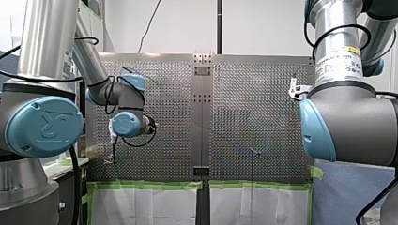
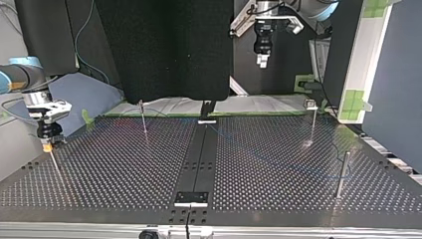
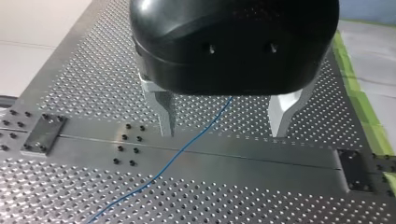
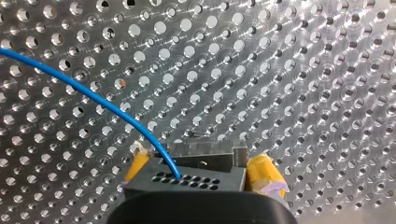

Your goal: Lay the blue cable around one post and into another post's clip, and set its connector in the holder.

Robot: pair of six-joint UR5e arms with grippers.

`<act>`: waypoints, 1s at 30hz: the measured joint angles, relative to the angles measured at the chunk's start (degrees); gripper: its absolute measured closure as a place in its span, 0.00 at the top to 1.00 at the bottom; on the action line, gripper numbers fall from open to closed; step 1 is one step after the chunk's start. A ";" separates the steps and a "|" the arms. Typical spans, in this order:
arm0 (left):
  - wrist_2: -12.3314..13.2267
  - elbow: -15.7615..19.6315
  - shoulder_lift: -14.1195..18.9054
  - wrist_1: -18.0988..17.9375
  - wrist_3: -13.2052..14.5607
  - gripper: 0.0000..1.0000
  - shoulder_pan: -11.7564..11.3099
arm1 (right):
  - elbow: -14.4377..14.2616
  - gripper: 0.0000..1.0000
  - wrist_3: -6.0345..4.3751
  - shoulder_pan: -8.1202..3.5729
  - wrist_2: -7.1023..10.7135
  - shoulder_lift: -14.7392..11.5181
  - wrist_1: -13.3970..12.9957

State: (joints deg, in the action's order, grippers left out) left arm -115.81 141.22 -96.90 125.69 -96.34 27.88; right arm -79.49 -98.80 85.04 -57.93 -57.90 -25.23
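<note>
Clamped connector (image 4: 187,179) betw. yellow pads of my right gripper (image 4: 201,169), close over table (image 4: 303,70), w/ blue cable (image 4: 93,95) arcing off it. Saw my left gripper (image 3: 223,133) w/ metal fingers spread, empty, above cable on table. Read UR logo on joint cap (image 1: 47,125); couldn't read yellow label (image 1: 351,50).

The perforated table (image 2: 114,174) has a solid strip (image 2: 198,159) down its middle. Thin posts (image 2: 342,174) stand upright on it, and a blue cable (image 3: 184,147) trails across the holes.
</note>
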 joint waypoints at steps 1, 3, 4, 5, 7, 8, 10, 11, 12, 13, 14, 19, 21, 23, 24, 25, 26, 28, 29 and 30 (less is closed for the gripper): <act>0.03 0.00 -0.02 -0.55 0.01 1.00 -0.01 | 0.00 0.13 0.00 0.00 0.00 0.00 0.00; 0.07 0.00 -0.04 -1.22 0.01 1.00 -0.01 | 0.00 0.13 0.00 0.00 0.00 0.00 0.00; 0.08 0.00 -0.05 -1.52 0.01 1.00 -0.01 | 0.00 0.13 0.00 0.00 0.00 0.00 0.00; 0.09 0.00 -0.05 -1.67 0.01 1.00 0.00 | 0.00 0.13 0.00 0.00 0.00 0.00 0.00; 0.10 0.00 -0.06 -1.86 0.01 1.00 0.00 | 0.00 0.13 0.00 0.00 0.00 0.00 0.00; 0.10 0.00 -0.06 -1.90 0.01 1.00 0.00 | 0.00 0.13 0.00 0.00 0.00 0.00 0.00; 0.11 0.00 -0.07 -1.94 0.01 1.00 0.00 | 0.00 0.13 0.00 0.00 0.00 0.00 0.00; 0.11 0.00 -0.07 -1.95 0.01 1.00 0.00 | 0.01 0.13 0.00 0.00 0.00 0.00 0.00; 0.11 0.00 -0.07 -1.96 0.01 1.00 0.00 | 0.01 0.13 0.00 0.00 0.00 0.00 0.00; 0.11 0.00 -0.07 -1.96 0.01 1.00 0.00 | 0.00 0.13 0.00 0.00 0.00 0.00 0.00; 0.11 0.00 -0.07 -1.97 0.01 1.00 0.00 | 0.01 0.13 0.00 0.00 0.00 0.00 0.00; 0.11 0.00 -0.07 -1.97 0.01 1.00 0.00 | 0.01 0.13 0.00 0.00 0.00 0.00 0.00; 0.11 0.00 -0.07 -1.98 0.01 1.00 0.00 | 0.01 0.13 0.00 0.00 0.00 0.00 0.00; 0.11 0.00 -0.07 -1.97 0.01 1.00 0.00 | 0.01 0.13 0.00 0.00 0.00 0.00 0.00; 0.11 0.00 -0.07 -1.98 0.01 1.00 0.00 | 0.01 0.13 0.00 0.00 0.00 0.00 0.00; 0.11 0.00 -0.07 -1.97 0.01 1.00 0.00 | 0.01 0.13 0.00 0.00 0.00 0.00 0.00; 0.11 0.00 -0.07 -1.98 0.01 1.00 0.00 | 0.01 0.13 0.00 0.00 0.00 0.00 0.00; 0.11 0.00 -0.07 -1.97 0.01 1.00 0.00 | 0.01 0.13 0.00 0.00 0.00 0.00 0.00; 0.11 0.00 -0.07 -1.97 0.01 1.00 0.00 | 0.01 0.13 0.00 0.00 0.00 0.00 0.00; 0.11 0.00 -0.07 -1.97 0.01 1.00 0.00 | 0.01 0.13 0.00 0.00 0.00 0.00 0.00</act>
State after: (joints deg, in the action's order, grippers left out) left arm -115.70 141.22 -96.97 123.72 -96.32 27.88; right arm -79.48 -98.80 85.04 -57.93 -57.90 -25.23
